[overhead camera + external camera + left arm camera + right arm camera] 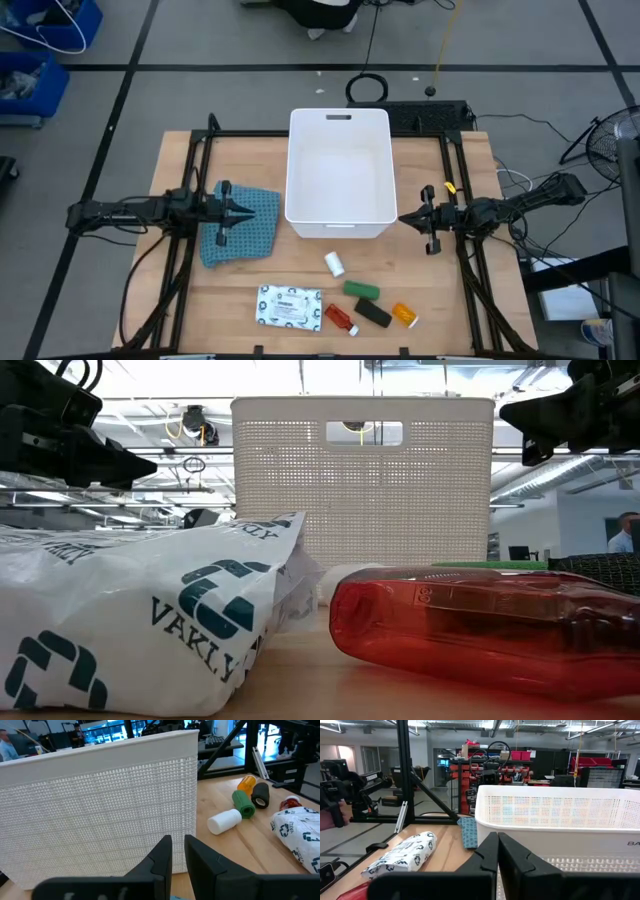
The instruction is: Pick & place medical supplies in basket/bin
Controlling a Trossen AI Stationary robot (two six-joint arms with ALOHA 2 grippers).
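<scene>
The left gripper (247, 211) hangs over the blue cloth (238, 237), just to the left of the white bin (339, 215). Its two fingers (162, 855) sit close together with only a thin gap, and they hold nothing. The right gripper (405, 217) is on the other side of the bin, near its right wall. Its fingers (487, 852) are close together too, and they hold nothing.

The white bin stands in the middle of the wooden table (470, 160). It has tall sides and a handle slot at its far end. Nothing can be seen inside it.

All the small things lie on the table in front of the bin, apart from both grippers. The white bottle (335, 264) is nearest the bin. The green roll (362, 290) lies just past it. The black roll (373, 314) is beside the green one. The orange bottle (404, 316) lies to the right of the black roll. The red bottle (340, 318) lies on its side, right by the white packet (289, 306), which has dark green printing on it.
</scene>
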